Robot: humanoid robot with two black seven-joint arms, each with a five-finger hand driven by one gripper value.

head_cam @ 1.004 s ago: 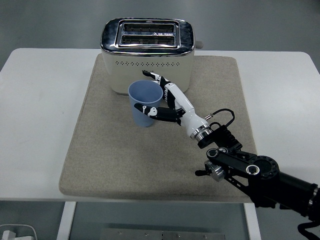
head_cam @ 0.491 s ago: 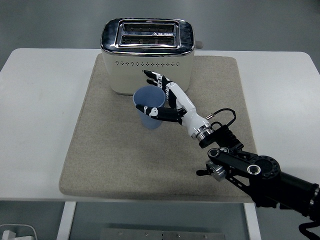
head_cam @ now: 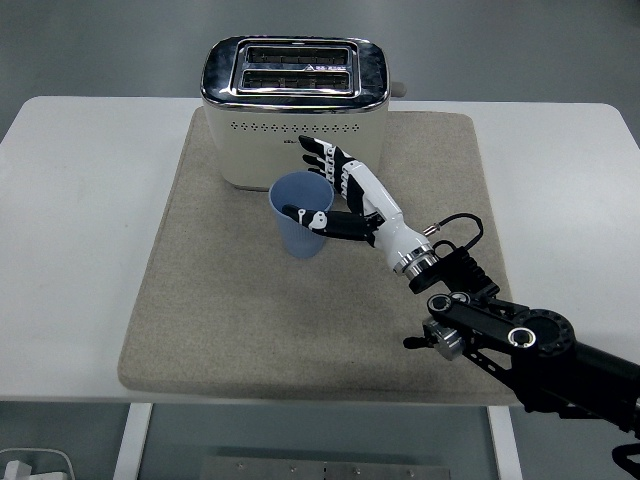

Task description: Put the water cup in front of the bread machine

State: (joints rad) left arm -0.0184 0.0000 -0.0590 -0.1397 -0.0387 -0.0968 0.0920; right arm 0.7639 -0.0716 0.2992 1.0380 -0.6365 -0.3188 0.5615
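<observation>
While upright on mat [head_cam: 200,300], cup [head_cam: 300,215] between open fingers of right hand [head_cam: 345,195].

The water cup [head_cam: 298,214] is pale blue plastic, upright, open mouth up, empty as far as can be seen. It stands on the mat at six o'clock from the bread machine [head_cam: 295,108], a cream two-slot toaster with chrome top, just beside its front face.

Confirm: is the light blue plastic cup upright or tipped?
Upright: the light blue plastic cup stands mouth-up on the beige mat, the right hand beside it, open.
</observation>
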